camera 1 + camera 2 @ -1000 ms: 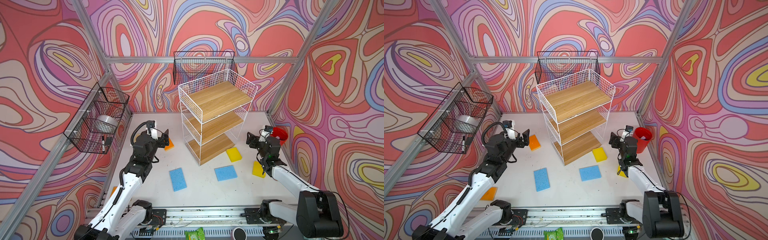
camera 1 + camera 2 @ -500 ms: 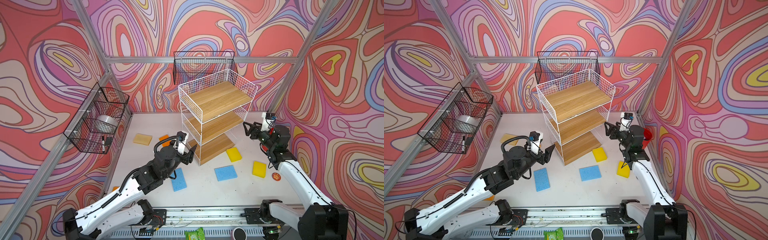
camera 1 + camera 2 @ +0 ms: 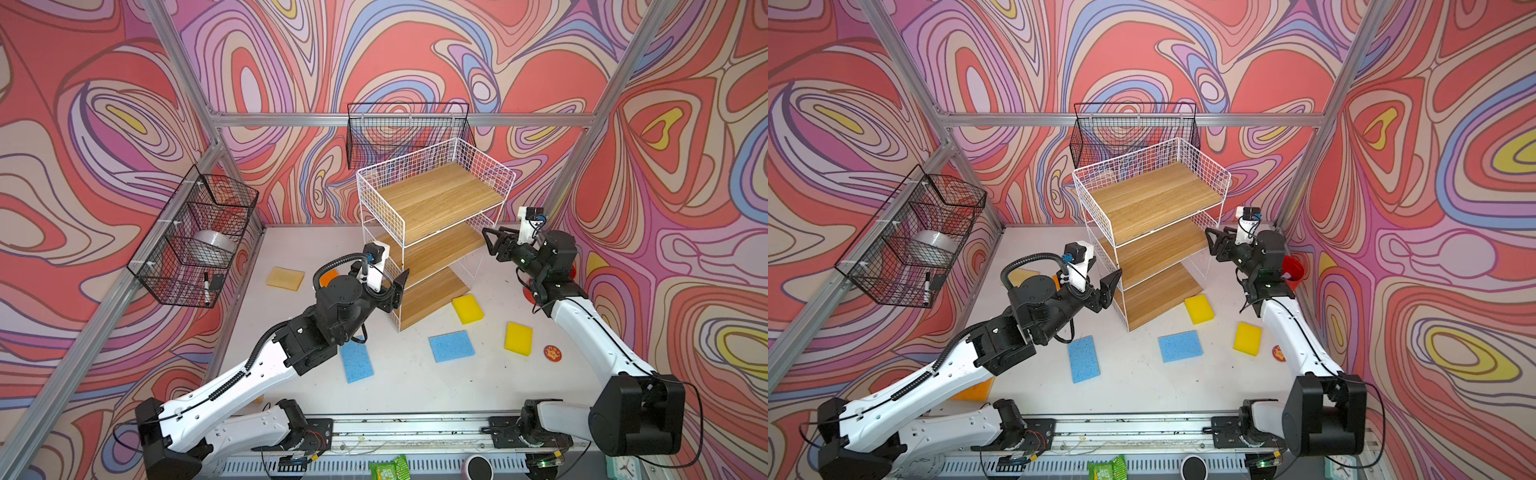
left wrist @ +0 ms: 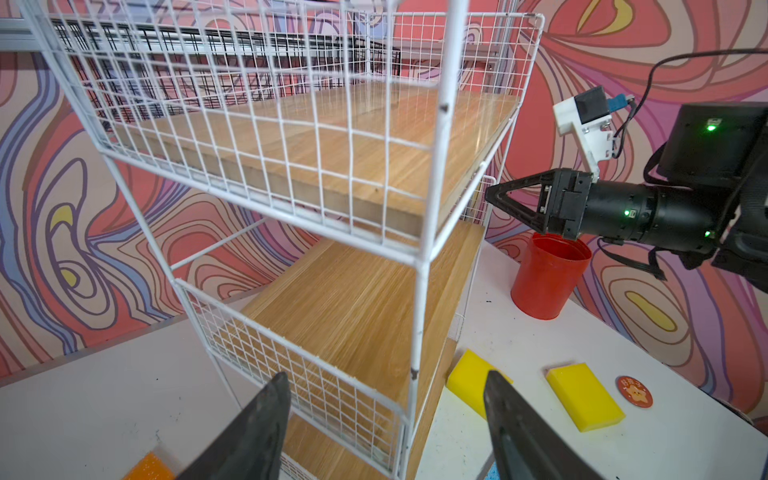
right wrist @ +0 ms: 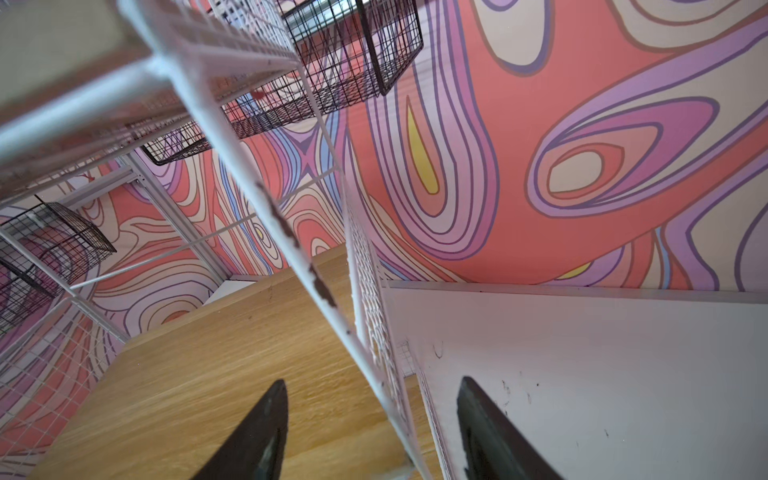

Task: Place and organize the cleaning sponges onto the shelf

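Note:
The shelf (image 3: 432, 199), a white wire rack with three bare wood tiers, stands at the back middle in both top views. My left gripper (image 3: 398, 286) is open, its jaws on either side of the front-left corner post (image 4: 415, 365) near the middle tier. My right gripper (image 3: 490, 242) is open astride the right corner post (image 5: 332, 303) at the middle tier. On the table lie two blue sponges (image 3: 356, 360) (image 3: 451, 345), two yellow sponges (image 3: 467, 308) (image 3: 518, 338), a tan-side-up sponge (image 3: 285, 278) and an orange sponge (image 3: 328, 275), partly hidden. Another orange sponge (image 3: 973, 390) shows under the left arm.
A red cup (image 3: 1293, 270) stands behind the right arm by the wall. A small red-orange disc (image 3: 552, 353) lies near the right yellow sponge. Black wire baskets hang on the left wall (image 3: 195, 241) and the back wall (image 3: 407, 133).
The left arm swung from the back left to the shelf's front-left corner. The right gripper rose to the shelf's right post. Both pairs of jaws narrowed somewhat.

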You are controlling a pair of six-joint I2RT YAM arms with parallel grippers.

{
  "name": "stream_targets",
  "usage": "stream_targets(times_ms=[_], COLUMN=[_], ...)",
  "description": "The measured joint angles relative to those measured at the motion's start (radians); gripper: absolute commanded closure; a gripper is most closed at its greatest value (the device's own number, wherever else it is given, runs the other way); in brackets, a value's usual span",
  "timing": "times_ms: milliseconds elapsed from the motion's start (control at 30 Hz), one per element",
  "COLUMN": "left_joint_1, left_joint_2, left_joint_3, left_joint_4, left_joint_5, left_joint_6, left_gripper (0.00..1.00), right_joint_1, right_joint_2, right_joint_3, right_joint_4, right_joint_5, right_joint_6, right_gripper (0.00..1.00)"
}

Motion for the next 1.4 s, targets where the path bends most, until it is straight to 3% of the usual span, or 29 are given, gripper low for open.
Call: stream_targets(times_ms=[300,467,600,1033,1400], left_joint_1=[-0.003,-0.004,-0.008,-0.002,0.155], left_joint_2=[0.053,0.056,0.06,0.12,0.113], left_joint_3=[0.018,0.019,0.019,0.043,0.044], left_joint_4=[0.03,0.052,0.074,0.108,0.089], left_joint_5=[-0.061,-0.091,-0.101,-0.177,-0.182], left_joint_6=[0.014,0.03,0.045,0.063,-0.01], left_gripper=[0.44,0.62,0.63,0.68,0.68], right_joint_1=[0.0,0.0,-0.003,-0.011,0.045], right_joint_2=[0.012,0.019,0.02,0.046,0.06], right_joint_3=[0.062,0.077,0.077,0.077,0.076], right_joint_4=[0.046,0.056,0.058,0.092,0.118], right_joint_5=[-0.035,-0.053,-0.059,-0.102,-0.176], right_joint_6=[-0.021,-0.027,-0.027,-0.05,-0.066], right_gripper=[0.54,0.67,0.78,0.9,0.93])
